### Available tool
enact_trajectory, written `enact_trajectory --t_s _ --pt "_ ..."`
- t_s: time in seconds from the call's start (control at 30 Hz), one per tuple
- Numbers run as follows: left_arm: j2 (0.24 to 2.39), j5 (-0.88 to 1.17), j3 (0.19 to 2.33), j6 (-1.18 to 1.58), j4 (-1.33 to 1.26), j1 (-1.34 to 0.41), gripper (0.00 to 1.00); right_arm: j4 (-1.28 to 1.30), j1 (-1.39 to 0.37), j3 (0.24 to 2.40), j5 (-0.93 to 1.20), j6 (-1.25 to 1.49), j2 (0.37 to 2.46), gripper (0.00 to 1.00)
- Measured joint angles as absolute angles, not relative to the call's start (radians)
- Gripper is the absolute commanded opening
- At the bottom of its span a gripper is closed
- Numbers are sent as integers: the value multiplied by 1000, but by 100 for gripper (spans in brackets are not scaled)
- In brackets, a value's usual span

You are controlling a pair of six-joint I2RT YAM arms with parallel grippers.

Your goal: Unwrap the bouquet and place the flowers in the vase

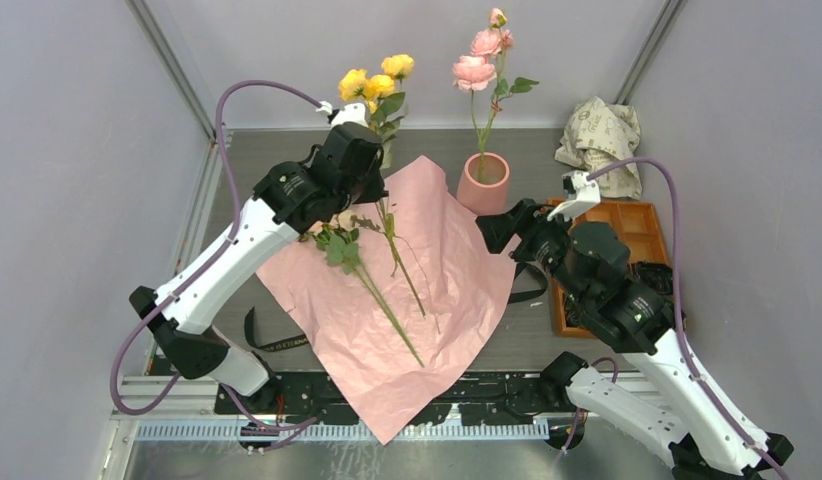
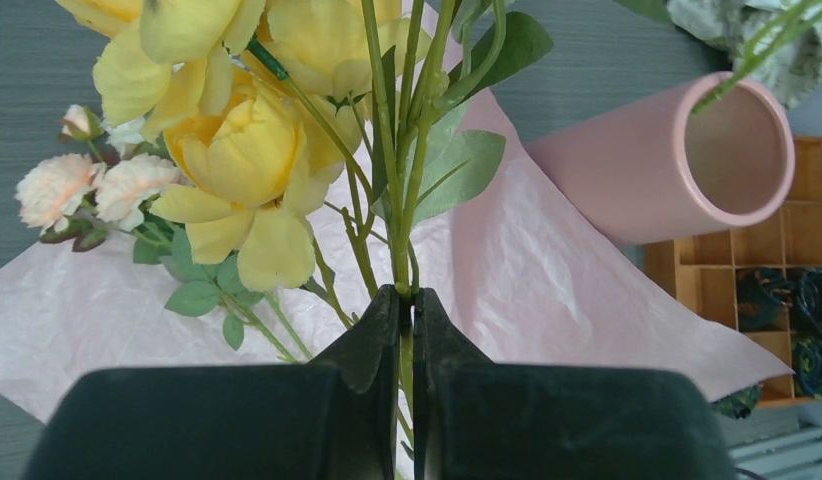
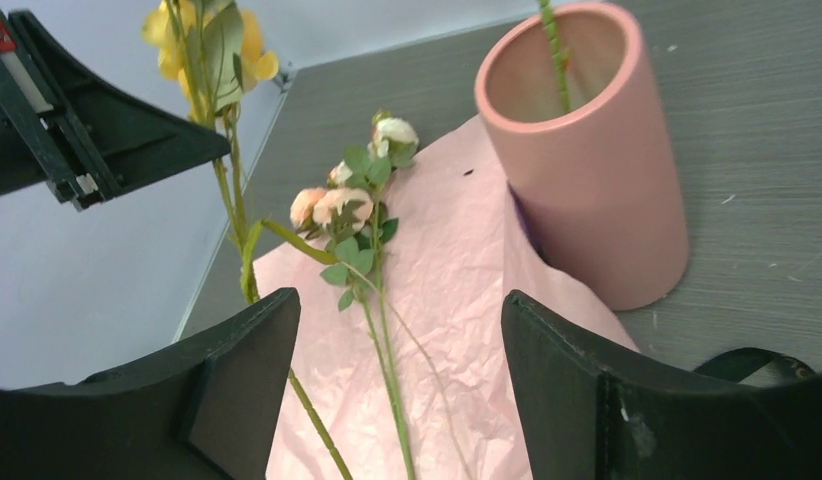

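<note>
**Yellow stem pinched in the left jaws, heads up and away**

The yellow flowers (image 2: 237, 150) stand nearly upright with a slight lean. Their long axis runs from the blooms, high over the far side of the table (image 1: 537, 340), down through the jaws to a thin tail that reaches toward the near right over the pink paper (image 1: 457, 270). Whether that tail touches the sheet cannot be told. The left gripper (image 2: 407, 305) is pressed together on the green stems just below the leaves, so the heads sit above and beyond its fingertips.

A peach and cream spray (image 1: 337, 245) lies flat on the paper just beside that gripper, heads toward the far left and stem toward the near right.

The vase (image 1: 483, 185) stands upright at the sheet's far right corner, open top up, with the pink roses (image 1: 477, 60) rising tall out of it (only one stem shows inside, from the right wrist).

The right gripper (image 3: 399, 330) hangs near the vase on its near side, jaws spread wide with nothing between them.

Further out are a black ribbon (image 1: 277, 343) on the near left, an orange tray (image 1: 642, 225) on the right and crumpled printed paper (image 1: 599, 130) behind it
</note>
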State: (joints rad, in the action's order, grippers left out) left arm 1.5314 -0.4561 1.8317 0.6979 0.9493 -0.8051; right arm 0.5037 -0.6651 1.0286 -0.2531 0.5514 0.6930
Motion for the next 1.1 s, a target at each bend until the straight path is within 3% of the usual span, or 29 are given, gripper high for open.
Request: enact_trajectory --t_s 0.17,0.33,0.4,0.7,1.1 --pt "1478 -404 1769 668 913 -805 0 501 -665 1035 -121 552 762 72" --pt "1400 -387 1718 649 903 -805 0 453 -665 1005 28 580 857 54" --pt "1358 -384 1688 647 897 -805 0 414 -665 963 83 604 897 52" --pt "1238 -336 1587 647 863 -805 0 211 -665 832 287 770 1064 55" --pt "1169 -84 1560 669 788 -805 0 -62 -682 817 364 964 1184 55"
